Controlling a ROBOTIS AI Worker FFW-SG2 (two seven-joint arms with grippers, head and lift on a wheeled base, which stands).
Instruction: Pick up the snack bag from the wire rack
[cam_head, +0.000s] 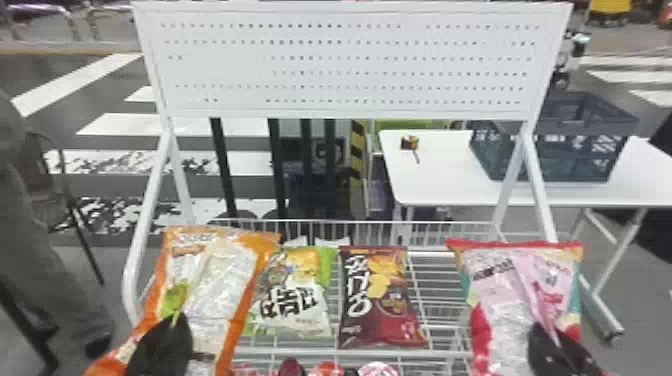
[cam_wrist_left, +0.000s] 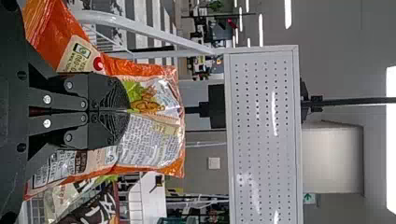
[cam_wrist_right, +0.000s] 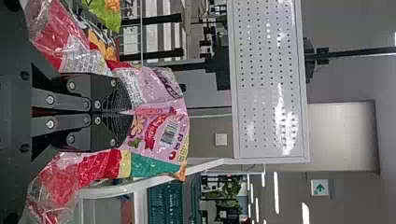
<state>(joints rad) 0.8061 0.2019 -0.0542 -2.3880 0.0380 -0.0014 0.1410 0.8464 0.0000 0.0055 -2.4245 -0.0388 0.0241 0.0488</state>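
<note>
At the head view's lower left, my left gripper (cam_head: 159, 345) is shut on an orange snack bag (cam_head: 240, 295). At the lower right my right gripper (cam_head: 557, 347) pinches a pink and red snack bag (cam_head: 500, 300). Both bags stand upright at the near sides of the wire rack (cam_head: 440, 285). In the left wrist view my left gripper (cam_wrist_left: 127, 111) has its fingers closed on a fold of the orange bag (cam_wrist_left: 149, 140). The right wrist view has my right gripper (cam_wrist_right: 130, 112) closed on the back seam of the pink bag (cam_wrist_right: 161, 121).
Between the held bags, a green and white bag (cam_head: 295, 295) and a dark red-brown bag (cam_head: 380, 300) lie on the rack. A white perforated panel (cam_head: 345, 65) rises behind. Farther back, a dark basket (cam_head: 555, 145) sits on a white table (cam_head: 440, 185).
</note>
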